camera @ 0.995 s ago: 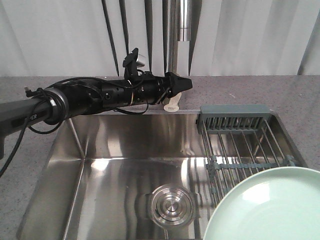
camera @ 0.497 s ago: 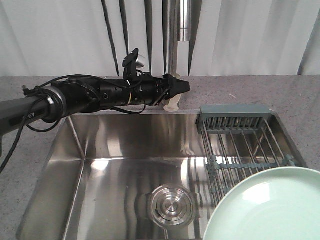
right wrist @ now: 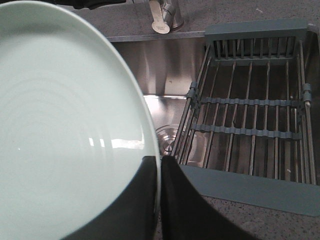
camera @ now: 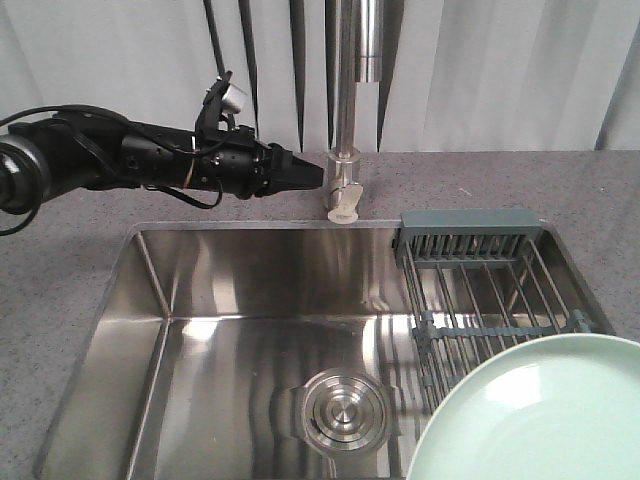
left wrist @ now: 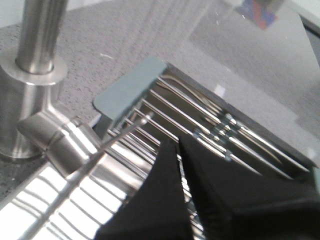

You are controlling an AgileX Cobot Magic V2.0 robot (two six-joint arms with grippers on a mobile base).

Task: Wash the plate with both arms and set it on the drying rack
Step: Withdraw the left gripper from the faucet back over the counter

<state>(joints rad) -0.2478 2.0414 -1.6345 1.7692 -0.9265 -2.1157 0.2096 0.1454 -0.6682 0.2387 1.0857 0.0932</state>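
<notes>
- The plate [right wrist: 65,125] is pinched at its rim by the right jaws, over the drying rack's [camera: 480,290] near edge.
- The left jaws are pressed together beside the faucet [camera: 345,190].

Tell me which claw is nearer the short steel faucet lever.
Left. The left claw sits close beside the short steel faucet lever; the right claw grips the round pale mint-green plate, much farther off.

A steel sink [camera: 250,270] sat sunk in a grey speckled counter [camera: 500,180], a round drain cover [camera: 343,412] in its floor. A steel faucet [camera: 345,120] with a short lever [camera: 343,205] rose behind its back edge, before a white pleated wall [camera: 480,70].
</notes>
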